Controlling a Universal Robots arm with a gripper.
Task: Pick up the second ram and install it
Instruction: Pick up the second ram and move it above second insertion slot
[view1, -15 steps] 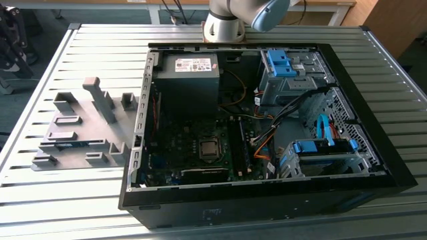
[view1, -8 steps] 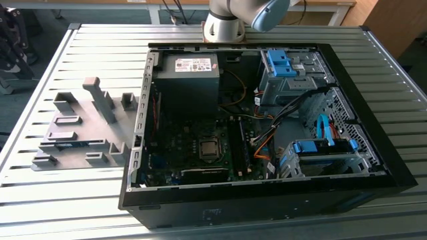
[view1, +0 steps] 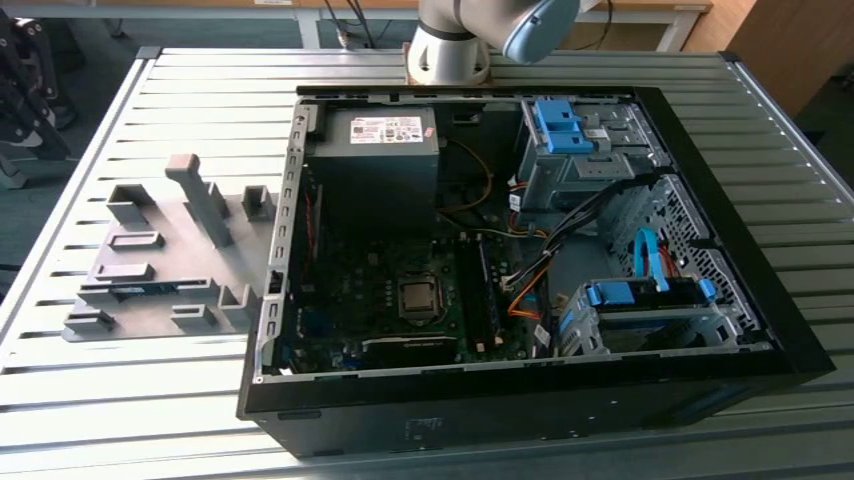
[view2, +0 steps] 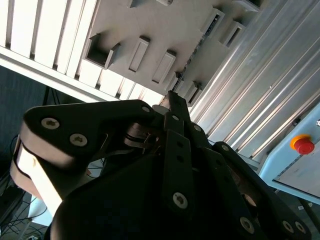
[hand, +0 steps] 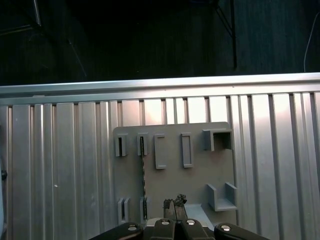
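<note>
The black fingers (view2: 175, 112) are pinched together, holding nothing, above the grey holder (hand: 200, 175) on the desk (view1: 120, 410). The second memory stick (hand: 143, 172) stands on edge in that holder, not picked up yet. I think grabbing it calls for open fingers lined up across it.

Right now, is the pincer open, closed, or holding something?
Pincer: closed, fingertips together, holding nothing.

Blue-teal second ram (view1: 150, 288) stands edgewise in fixture (view1: 167, 262).
</note>
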